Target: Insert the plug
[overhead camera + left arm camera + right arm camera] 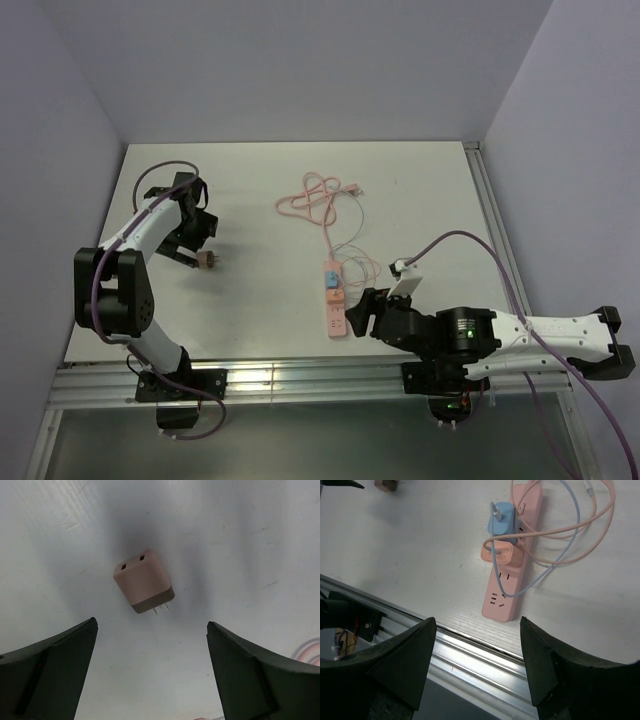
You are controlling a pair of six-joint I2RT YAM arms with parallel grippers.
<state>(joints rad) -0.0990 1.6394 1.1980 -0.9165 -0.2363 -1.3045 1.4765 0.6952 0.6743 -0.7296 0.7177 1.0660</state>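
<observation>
A small pink-brown plug adapter (143, 581) lies on the white table with its two prongs showing at its lower edge; it also shows in the top view (207, 261). My left gripper (151, 625) is open and empty, hovering just short of the plug, which lies beyond the fingertips; in the top view the left gripper (192, 252) is at the left. A pink power strip (512, 555) lies mid-table with a blue plug (501, 522) and a pink plug (499, 554) in it; the near sockets (499, 597) are free. My right gripper (478, 620) is open and empty by the strip's near end (337, 325).
A coiled pink cable (315, 195) and thin pale cables (560, 540) lie behind and right of the strip. A metal rail (470, 655) runs along the table's near edge under my right gripper. White walls enclose the table on three sides.
</observation>
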